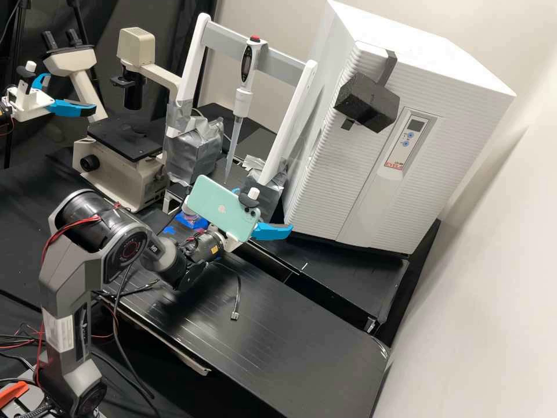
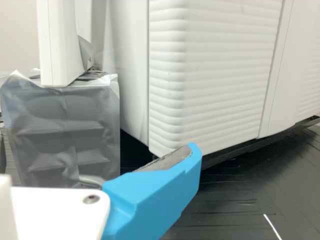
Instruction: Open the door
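Near shut door (image 1: 322, 191) of white cabinet (image 1: 435, 58), fingers (image 1: 272, 231) apart.

A mint-green phone (image 1: 216, 200) mounted above the gripper (image 1: 271, 231) hides part of it; beyond the gripper, the wrist view's edge crops the white cabinet (image 2: 225, 75).

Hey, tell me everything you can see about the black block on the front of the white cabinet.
The block is chunky and squared-off, dark grey to black, with a matte, rough-looking surface, perhaps foam. It sits tilted in the view, high on the ridged front of the white cabinet, beside the display panel. A dark strip runs from the cabinet's top edge to the block, apparently helping to fasten it.
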